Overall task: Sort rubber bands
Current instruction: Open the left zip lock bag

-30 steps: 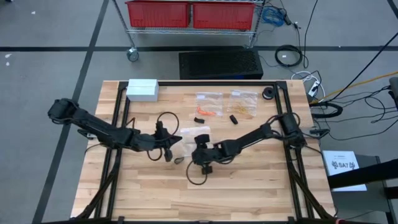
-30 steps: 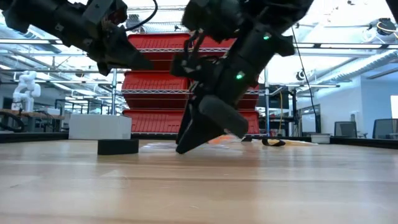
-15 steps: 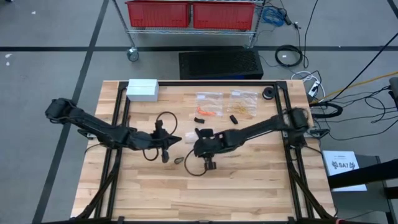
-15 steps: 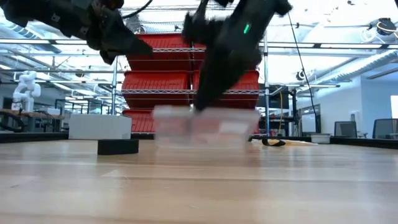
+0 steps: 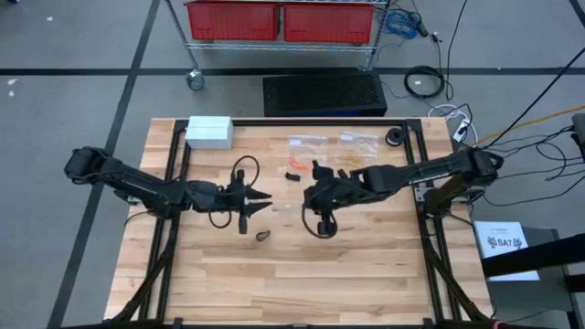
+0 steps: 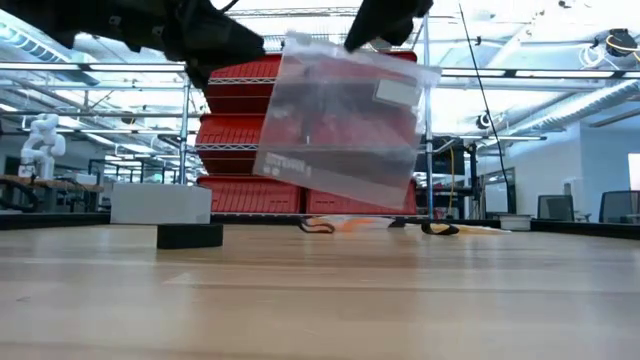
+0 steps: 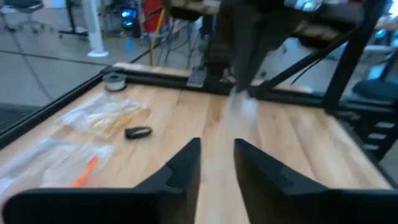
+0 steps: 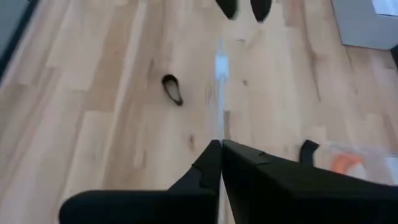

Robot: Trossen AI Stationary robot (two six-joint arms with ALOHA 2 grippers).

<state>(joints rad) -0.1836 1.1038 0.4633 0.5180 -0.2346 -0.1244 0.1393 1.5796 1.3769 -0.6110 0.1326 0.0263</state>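
Pinched flat and tight in the right gripper (image 8: 219, 144): the top edge of a clear plastic bag (image 6: 345, 120), hanging free above the table (image 5: 210, 274) with its mouth not visibly parted. Facing it from close by, the left gripper (image 7: 216, 144), fingers parted by a narrow gap with nothing between them. Down on the wood, beneath and a little to the operator's side of both claws: one loose black rubber band (image 5: 262, 235), squashed to a short oval. Seen past the right gripper's fingers, lies well ahead with its long axis slanting across the line of approach (image 8: 172, 89). Nearer to the left claw's tips than to the right's, so probably the left arm's pick, with the wrist turned to close across the oval's narrow width. Beyond the hanging bag, on the far side from both claws: more rubber bands (image 5: 294, 164), black ones loose on the boards beside two flat filled bags (image 5: 331, 143), orange-red ones inside one of the bags. The lifted bag looks empty.
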